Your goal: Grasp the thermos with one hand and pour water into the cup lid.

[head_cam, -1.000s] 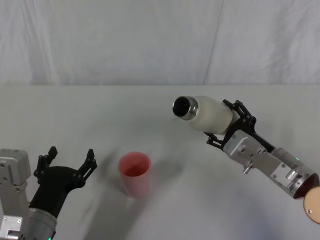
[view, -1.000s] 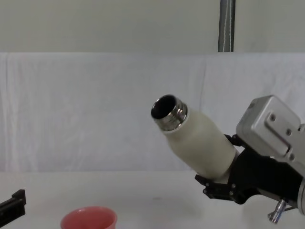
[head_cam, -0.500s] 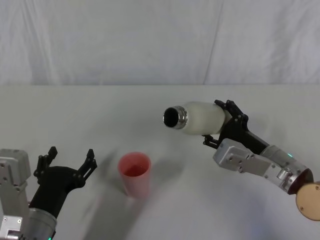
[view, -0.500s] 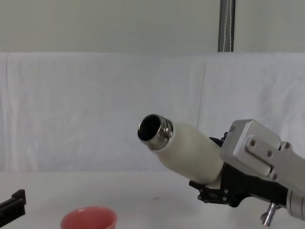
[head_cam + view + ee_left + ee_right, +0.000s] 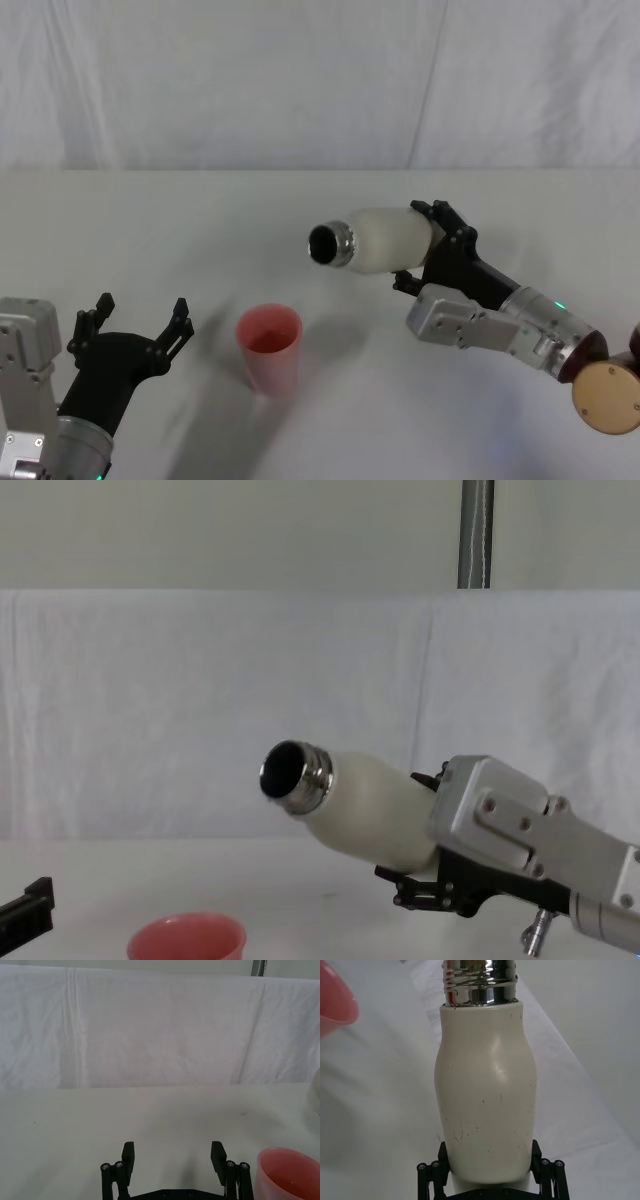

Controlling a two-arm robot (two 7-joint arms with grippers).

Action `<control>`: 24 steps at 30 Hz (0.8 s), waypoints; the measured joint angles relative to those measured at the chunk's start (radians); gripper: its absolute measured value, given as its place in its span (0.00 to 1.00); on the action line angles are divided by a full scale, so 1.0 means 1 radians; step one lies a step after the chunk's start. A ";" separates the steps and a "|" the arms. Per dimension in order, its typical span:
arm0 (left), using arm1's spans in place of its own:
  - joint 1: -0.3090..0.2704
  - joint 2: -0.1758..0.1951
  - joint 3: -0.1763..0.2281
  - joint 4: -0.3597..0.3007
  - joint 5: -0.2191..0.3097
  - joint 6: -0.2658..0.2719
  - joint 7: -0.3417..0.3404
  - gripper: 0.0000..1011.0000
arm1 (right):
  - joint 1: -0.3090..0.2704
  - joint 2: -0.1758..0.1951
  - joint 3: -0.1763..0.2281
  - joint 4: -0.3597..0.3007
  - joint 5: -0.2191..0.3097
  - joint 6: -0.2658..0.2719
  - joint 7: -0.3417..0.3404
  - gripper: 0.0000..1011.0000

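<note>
Two fingers (image 5: 547,1180) — tight round thermos (image 5: 485,1090)

The right tool (image 5: 425,245) is black, with thin jointed fingers. Small shiny screws sit at the finger joints (image 5: 432,1165). Behind it is a boxy silver-grey block (image 5: 500,820) with round bolts in its side. Then comes a round grey arm with a tiny green light (image 5: 556,305) and a flat tan disc (image 5: 606,397) at the end. The left tool (image 5: 135,330) is black too, with two flat fingertips (image 5: 128,1152) and a grey block (image 5: 22,345) beside it.
</note>
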 joint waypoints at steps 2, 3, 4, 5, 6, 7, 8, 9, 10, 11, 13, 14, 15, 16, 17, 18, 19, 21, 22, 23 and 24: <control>0.000 0.000 0.000 0.000 0.000 0.000 0.000 0.99 | 0.010 -0.001 -0.012 0.011 -0.017 -0.006 -0.007 0.94; 0.000 0.000 0.000 0.000 0.000 0.000 0.000 0.99 | 0.013 -0.001 -0.016 0.015 -0.021 -0.008 -0.008 0.94; 0.000 0.000 0.000 0.000 0.000 0.000 0.000 0.99 | 0.019 -0.002 -0.023 0.021 -0.031 -0.011 -0.011 0.94; 0.000 0.000 0.000 0.000 0.000 0.000 0.000 0.99 | 0.025 -0.002 -0.032 0.027 -0.041 -0.015 -0.016 0.94; 0.000 0.000 0.000 0.000 0.000 0.000 0.000 0.99 | 0.028 -0.002 -0.036 0.029 -0.046 -0.017 -0.017 0.94; 0.000 0.000 0.000 0.000 0.000 0.000 0.000 0.99 | 0.030 -0.002 -0.039 0.032 -0.050 -0.018 -0.019 0.94; 0.000 0.000 0.000 0.000 0.000 0.000 0.000 0.99 | 0.033 -0.002 -0.043 0.034 -0.054 -0.019 -0.022 0.94; 0.000 0.000 0.000 0.000 0.000 0.000 0.000 0.99 | 0.038 -0.003 -0.049 0.038 -0.063 -0.022 -0.027 0.94; 0.000 0.000 0.000 0.000 0.000 0.000 0.000 0.99 | 0.041 -0.003 -0.053 0.041 -0.068 -0.023 -0.031 0.94; 0.000 0.000 0.000 0.000 0.000 0.000 0.000 0.99 | 0.043 -0.003 -0.056 0.044 -0.073 -0.024 -0.033 0.94; 0.000 0.000 0.000 0.000 0.000 0.000 0.000 0.99 | 0.050 -0.003 -0.065 0.051 -0.085 -0.026 -0.041 0.94; 0.000 0.000 0.000 0.000 0.000 0.000 0.000 0.99 | 0.053 -0.003 -0.068 0.053 -0.089 -0.027 -0.044 0.94; 0.000 0.000 0.000 0.000 0.000 0.000 0.000 0.99 | 0.057 -0.004 -0.073 0.057 -0.097 -0.027 -0.049 0.94; 0.000 0.000 0.000 0.000 0.000 0.000 0.000 0.99 | 0.057 -0.004 -0.073 0.057 -0.097 -0.027 -0.049 0.94; 0.000 0.000 0.000 0.000 0.000 0.000 0.000 0.99 | 0.061 -0.004 -0.077 0.061 -0.103 -0.026 -0.055 0.94; 0.000 0.000 0.000 0.000 0.000 0.000 0.000 0.99 | 0.064 -0.005 -0.079 0.063 -0.107 -0.026 -0.057 0.94; 0.000 0.000 0.000 0.000 0.000 0.000 0.000 0.99 | 0.067 -0.005 -0.082 0.066 -0.114 -0.024 -0.064 0.94; 0.000 0.000 0.000 0.000 0.000 0.000 0.000 0.99 | 0.072 -0.006 -0.087 0.070 -0.126 -0.017 -0.076 0.94; 0.000 0.000 0.000 0.000 0.000 0.000 0.000 0.99 | 0.073 -0.007 -0.088 0.071 -0.130 -0.015 -0.080 0.94; 0.000 0.000 0.000 0.000 0.000 0.000 0.000 0.99 | 0.074 -0.006 -0.090 0.072 -0.133 -0.013 -0.083 0.94; 0.000 0.000 0.000 0.000 0.000 0.000 0.000 0.99 | 0.077 -0.006 -0.092 0.074 -0.140 -0.009 -0.090 0.94</control>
